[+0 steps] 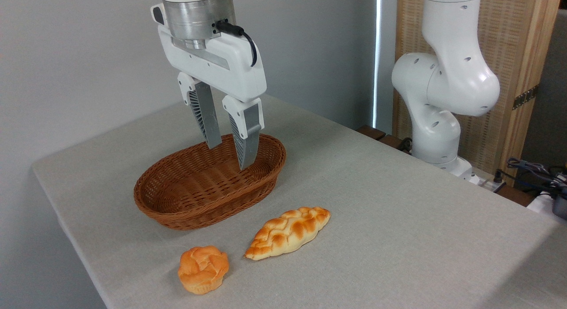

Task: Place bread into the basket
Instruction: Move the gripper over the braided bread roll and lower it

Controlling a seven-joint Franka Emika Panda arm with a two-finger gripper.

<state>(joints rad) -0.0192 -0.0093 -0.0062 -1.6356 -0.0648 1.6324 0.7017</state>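
Bread point(288, 232) lies untouched on the table point(398, 220), likely soft and light; fingers point(208, 123) hang apart, empty, above the basket point(186, 211); best grasped mid-loaf

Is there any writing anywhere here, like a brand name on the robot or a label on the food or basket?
None that can be read.
The gripper and the white arm show no logo or number from this side.
The basket, the bread and the bun carry no label.
The table and the wall bear no sign.
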